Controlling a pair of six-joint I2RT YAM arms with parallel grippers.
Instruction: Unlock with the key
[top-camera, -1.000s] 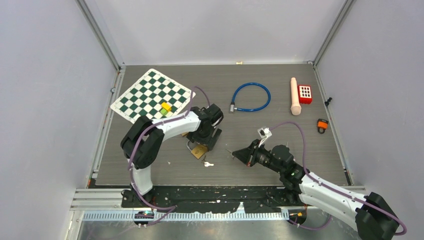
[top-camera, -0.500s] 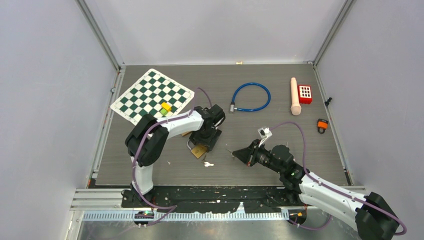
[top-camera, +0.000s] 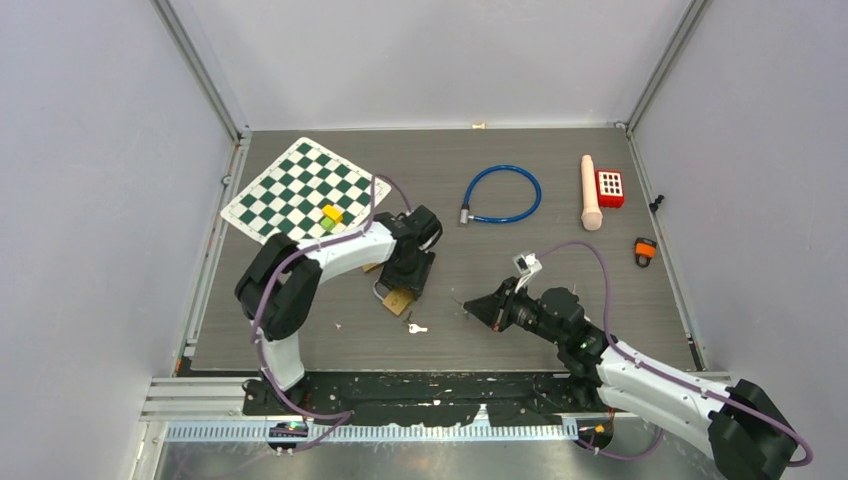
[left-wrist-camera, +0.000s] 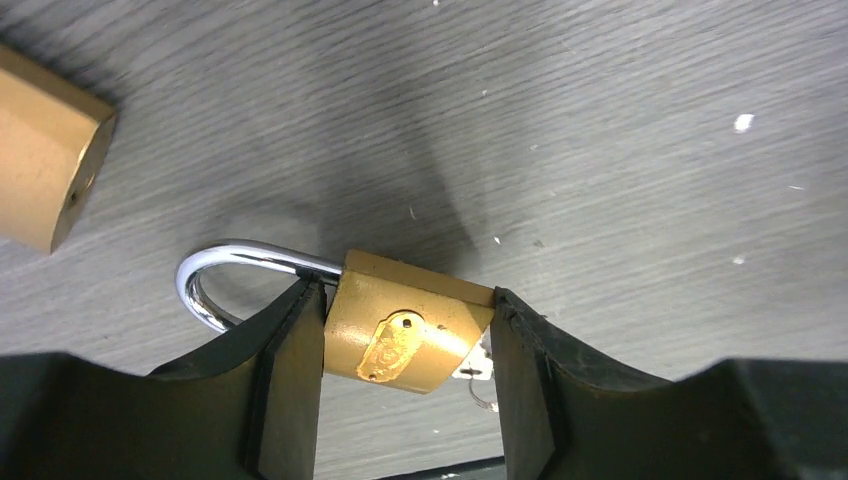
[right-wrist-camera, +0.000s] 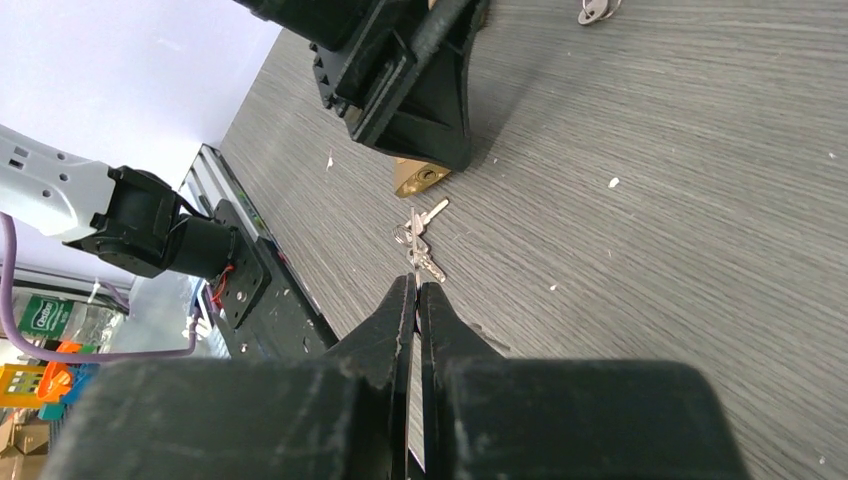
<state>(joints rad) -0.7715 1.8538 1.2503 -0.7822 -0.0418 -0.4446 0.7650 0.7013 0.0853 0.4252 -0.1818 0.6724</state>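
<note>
Grey table (top-camera: 486, 257): left gripper (left-wrist-camera: 405, 297) clamps padlock (left-wrist-camera: 400, 335), keys (top-camera: 416, 327), second padlock (left-wrist-camera: 45, 165) near; right gripper (right-wrist-camera: 417, 290) closed.

The padlock (left-wrist-camera: 410, 335) lies on the table (top-camera: 520, 260) between the fingers (left-wrist-camera: 290, 380) of the left gripper (left-wrist-camera: 408, 292). The keys (top-camera: 416, 327) lie just before the padlock. The chessboard (top-camera: 300, 185) lies behind it to the left, the cable loop (top-camera: 503, 193) behind it to the right.

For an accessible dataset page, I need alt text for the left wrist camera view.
A brass padlock lies on a grey wood-grain table, clasped between the left gripper's black fingers, its chrome shackle pointing left. A second padlock sits at upper left; keys peek out behind the padlock.
</note>
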